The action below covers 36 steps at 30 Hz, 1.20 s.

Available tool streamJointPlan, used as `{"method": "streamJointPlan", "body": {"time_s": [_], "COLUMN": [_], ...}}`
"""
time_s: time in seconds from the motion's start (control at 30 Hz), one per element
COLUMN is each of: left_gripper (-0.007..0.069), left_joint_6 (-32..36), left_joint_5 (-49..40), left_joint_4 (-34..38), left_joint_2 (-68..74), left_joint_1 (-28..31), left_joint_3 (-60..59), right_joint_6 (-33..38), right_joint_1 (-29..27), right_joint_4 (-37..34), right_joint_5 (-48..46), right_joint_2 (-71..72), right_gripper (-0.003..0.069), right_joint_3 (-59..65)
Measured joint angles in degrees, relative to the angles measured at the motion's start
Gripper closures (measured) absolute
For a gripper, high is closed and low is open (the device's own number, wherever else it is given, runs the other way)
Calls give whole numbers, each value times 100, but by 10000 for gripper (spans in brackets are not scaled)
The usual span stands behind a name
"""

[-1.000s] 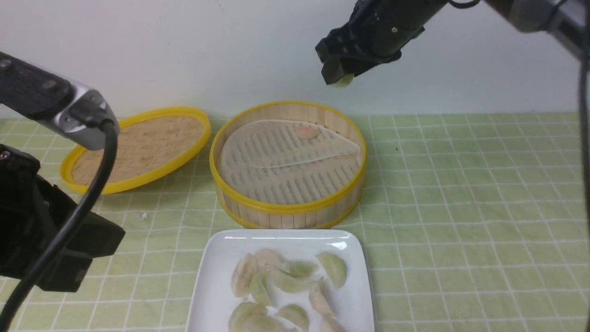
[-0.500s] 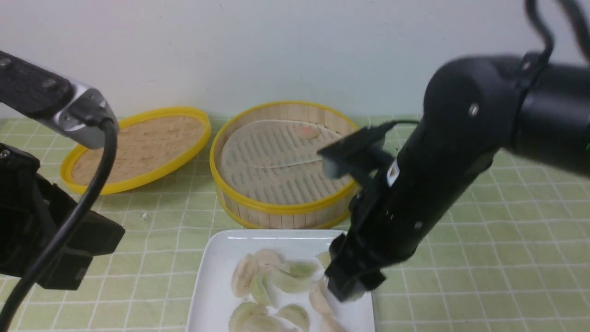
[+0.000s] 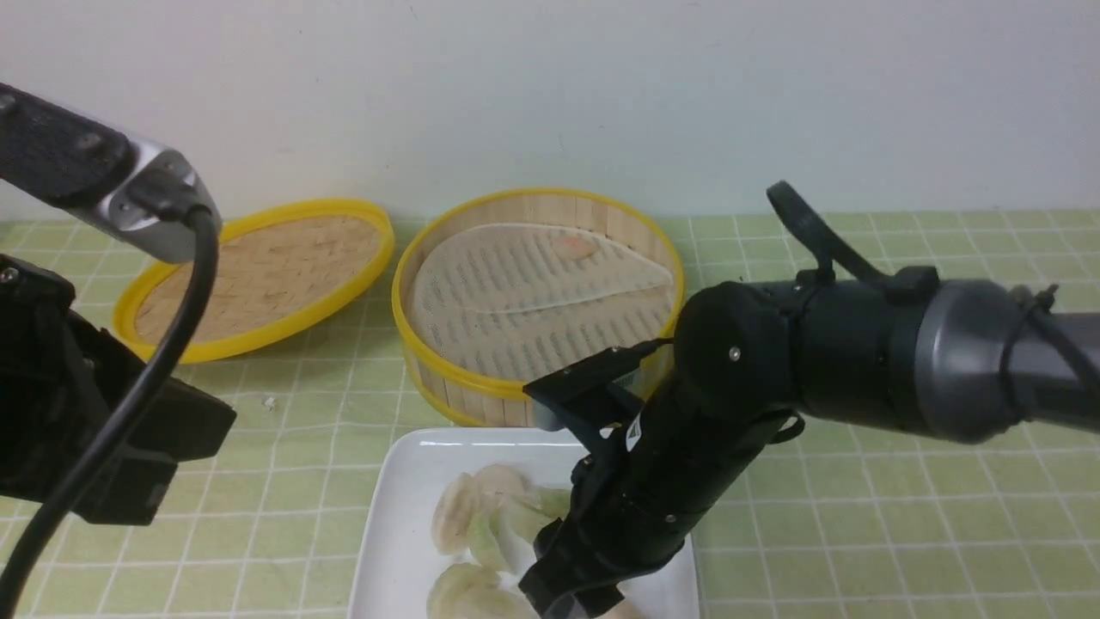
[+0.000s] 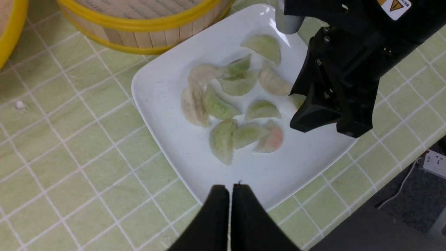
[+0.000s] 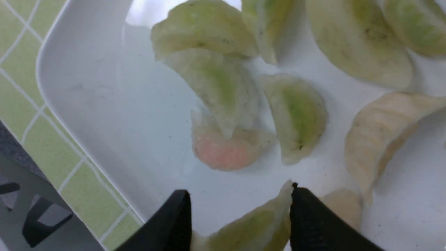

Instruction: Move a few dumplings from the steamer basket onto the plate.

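Right pincer (image 5: 240, 193): clasps a green dumpling (image 5: 244, 226) just above the plate (image 5: 104, 115) | other dumplings (image 5: 296, 115) lie just beyond its tips | advice: lower onto bare glaze, part jaws gently, rise straight, nudging none.

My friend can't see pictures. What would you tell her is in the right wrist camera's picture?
A pale green dumpling is pinched in the right gripper, close over the white plate. More dumplings lie on the plate, mostly green, plus one pinkish-orange dumpling.

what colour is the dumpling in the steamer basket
Pinkish-orange; the dumpling shows best in the front view.
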<state>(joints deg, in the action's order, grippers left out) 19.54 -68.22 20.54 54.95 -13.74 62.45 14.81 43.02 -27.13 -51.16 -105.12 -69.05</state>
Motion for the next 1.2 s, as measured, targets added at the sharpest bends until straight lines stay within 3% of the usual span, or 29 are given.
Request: {"method": "streamJointPlan", "body": {"time_s": [0.3, 0.5, 0.6, 0.67, 0.77, 0.87, 0.9, 0.97, 1.2], "left_gripper": [631, 631, 631, 631, 631, 631, 631, 631, 631], "left_joint_6": [0, -349, -507, -376, 162, 864, 928, 1750, 2038], "left_joint_5": [49, 476, 584, 590, 578, 537, 537, 293, -197], "left_joint_4": [0, 0, 28, 93, 284, 527, 527, 954, 1333], "left_joint_2": [0, 155, 710, 1247, 2394, 3576, 3658, 4912, 7505], "left_joint_1": [0, 0, 0, 0, 0, 0, 0, 0, -13], "left_joint_3": [0, 84, 540, 989, 1912, 2915, 2989, 4139, 6918], "right_joint_6": [-171, -337, -563, -765, -1097, -1317, -1344, -1481, -1481], "right_joint_1": [0, 0, 0, 0, 0, -80, -97, -273, -582], "right_joint_4": [388, 910, 1459, 1967, 2713, 2982, 2993, 3017, 2969], "right_joint_5": [-430, -1220, -1613, -1801, -1913, -1956, -1965, -2014, -2073], "right_joint_2": [0, 0, 18, 127, 527, 1077, 1113, 1609, 2262], "right_gripper": [150, 147, 193, 261, 430, 599, 606, 659, 673], "right_joint_3": [-419, -1187, -1638, -1880, -2003, -2019, -2019, -2019, -2019]}}
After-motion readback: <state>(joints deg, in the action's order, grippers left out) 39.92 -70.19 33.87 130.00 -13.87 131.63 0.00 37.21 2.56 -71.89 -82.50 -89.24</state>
